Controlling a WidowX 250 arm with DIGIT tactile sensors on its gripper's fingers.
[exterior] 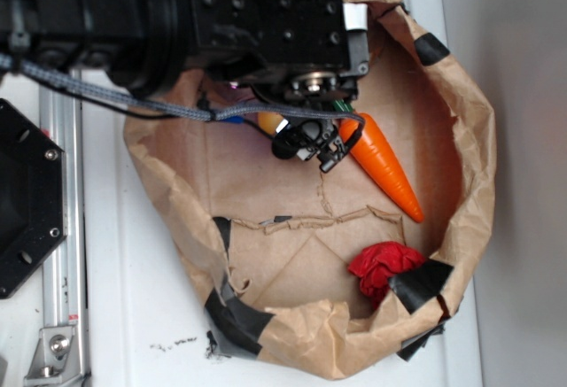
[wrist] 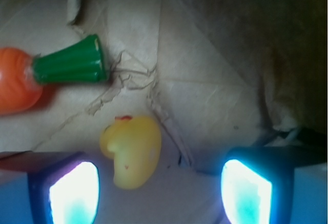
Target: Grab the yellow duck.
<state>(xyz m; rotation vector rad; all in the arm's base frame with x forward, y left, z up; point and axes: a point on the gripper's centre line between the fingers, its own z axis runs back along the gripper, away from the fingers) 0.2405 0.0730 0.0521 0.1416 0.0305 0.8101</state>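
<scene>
We see the yellow duck (wrist: 131, 151) in the wrist view, lying on the paper floor of the brown paper bag (exterior: 461, 228). Its long axis runs approx. from upper right to lower left of that frame, tilted a bit off vertical; the end w/ a small red mark sits at the top, the rounded end at the bottom. In the exterior view only a yellow-orange sliver shows under the arm, so we can't read its orientation there.

Gripper (wrist: 159, 193): fingers spread apart, nothing between the pads yet. The left-hand pad (wrist: 74, 193) sits just beside the duck's lower end; we can't tell if it touches. The right-hand pad (wrist: 246, 193) is well apart from the duck. Duck lies nearer the left-hand pad, not centred in the gap.

Neighbours: the carrot (exterior: 387, 167), orange body w/ green top, lies near the duck. In the wrist view its green top points toward frame centre, above the duck, apart from it. A torn seam in the paper runs just beside the duck's right side. The red cloth lump (exterior: 383, 266) sits well apart, by the bag's taped wall. Nothing lies between the pads and the duck. The bag rests on a white table (exterior: 142, 316).
</scene>
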